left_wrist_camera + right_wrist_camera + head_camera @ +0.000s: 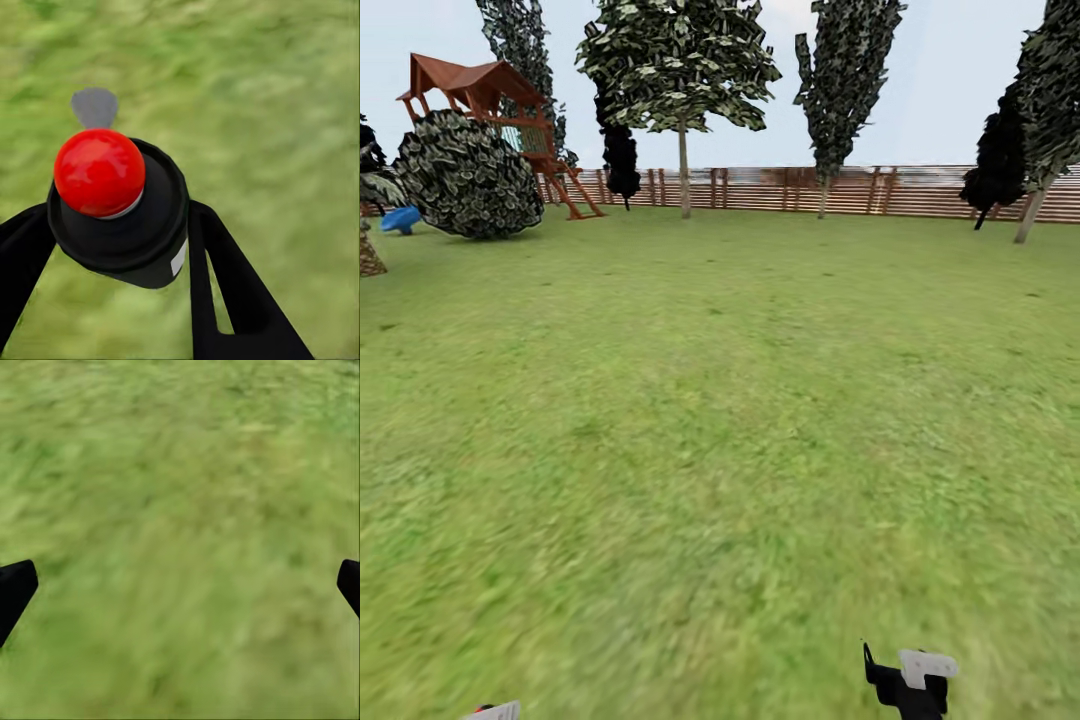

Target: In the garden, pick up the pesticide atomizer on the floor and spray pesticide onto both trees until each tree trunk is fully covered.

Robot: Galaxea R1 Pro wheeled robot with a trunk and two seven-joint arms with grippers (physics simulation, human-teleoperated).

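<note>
Left wrist view: black cylindrical pesticide atomizer with a glossy red ball cap point(112, 202) sits clamped between the two black fingers point(240, 292) of the left gripper point(116, 259), fingers pressed on both sides of the body. Small white label patch on the bottle's side, no writing readable on it, too small and blurred. White collar ring under the red ball. Grey rounded nozzle tab sticks out past the cap, over blurred green grass lawn point(285, 90). Atomizer is off the ground, held above the lawn.

Right wrist view: right gripper point(180, 585) spread wide, only the two black fingertips point(15, 589) at the frame edges, nothing between them, grass below.

Head view: right gripper point(912, 688) low at the bottom edge, black with a white plate on it; a white sliver with a red dot at the bottom left corner is probably the atomizer or left arm, can't say which. Wide lawn ahead. Brown horizontal-slat wooden fence point(780, 190) runs across the far side. Leafy tree with a thin pale trunk point(684, 110) stands near the fence, a second narrower tall tree point(838, 90) to its right, both well apart from the robot. Red-brown wooden play tower point(490, 110) at far left behind a round dark-leaved bush point(468, 175). Small blue object point(400, 219) beside the bush. No text anywhere.
</note>
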